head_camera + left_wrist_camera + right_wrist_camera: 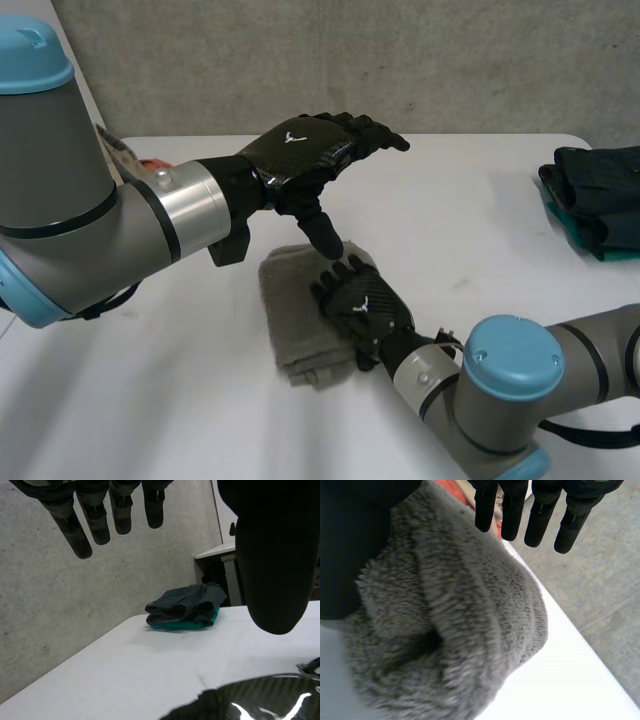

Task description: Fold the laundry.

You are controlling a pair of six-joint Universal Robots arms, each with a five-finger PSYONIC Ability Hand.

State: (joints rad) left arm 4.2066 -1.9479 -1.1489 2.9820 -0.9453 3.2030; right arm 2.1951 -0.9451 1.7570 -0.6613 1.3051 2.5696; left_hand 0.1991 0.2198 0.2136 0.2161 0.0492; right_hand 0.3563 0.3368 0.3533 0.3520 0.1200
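Step in hand, by judgement: grasp folded grey towel, lying near middle of white table.
- Grip with fingers and thumb, evenly.
- Keep layers aligned at edges.
- Avoid dragging towel sideways.

Right hand: palm down on towel's right part. Fingers straight, reaching toward far edge, gripping nothing.

Left hand: raised above towel's far edge. Fingers straight, slightly spread, thumb pointing down, holding nothing.

Dark clothes pile: well apart, at table's right edge.
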